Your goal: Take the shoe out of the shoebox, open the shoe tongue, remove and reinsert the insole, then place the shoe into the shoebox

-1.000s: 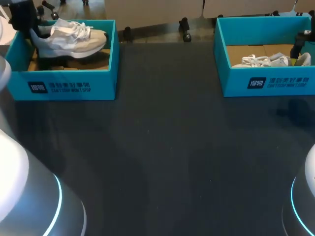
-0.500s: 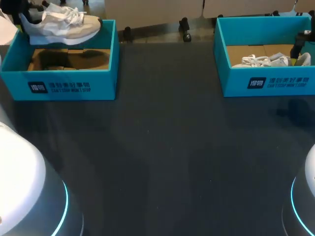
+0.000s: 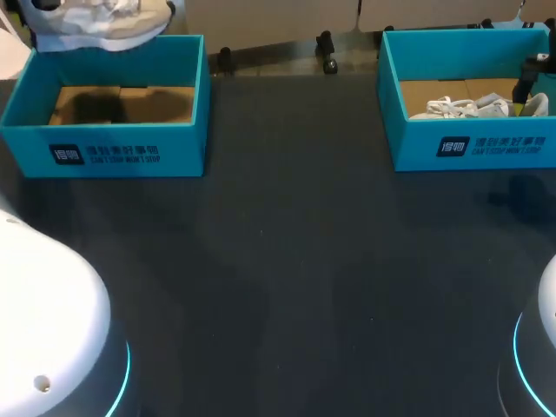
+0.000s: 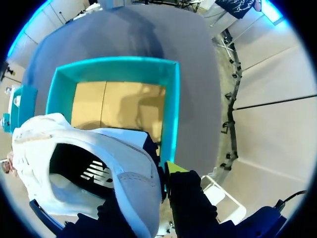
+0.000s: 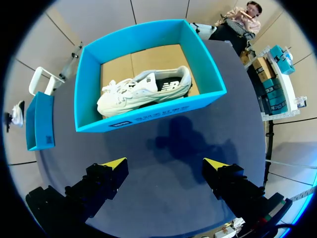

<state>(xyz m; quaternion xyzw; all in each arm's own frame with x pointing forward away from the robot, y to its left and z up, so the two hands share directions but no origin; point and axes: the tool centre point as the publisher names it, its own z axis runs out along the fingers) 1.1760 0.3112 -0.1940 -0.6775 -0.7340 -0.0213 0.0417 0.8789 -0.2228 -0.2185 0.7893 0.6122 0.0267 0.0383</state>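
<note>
My left end effector (image 4: 163,174) is clamped on the heel collar of the white and beige fabric shoe (image 4: 74,158). One yellow-tipped finger (image 4: 173,168) shows outside the heel; the shoe hides the other. The shoe hangs sole down in the air above the far edge of the open teal cardboard shoebox (image 4: 171,99), clear of its bare brown floor. The shoebox stands on the dark table (image 3: 304,278). Well apart from the shoebox, across the table, sits a second teal box (image 3: 469,143) with another white shoe (image 3: 460,109) lying inside. My right end effector (image 5: 166,166) hovers just beside that box, fingers spread wide, holding nothing
</note>
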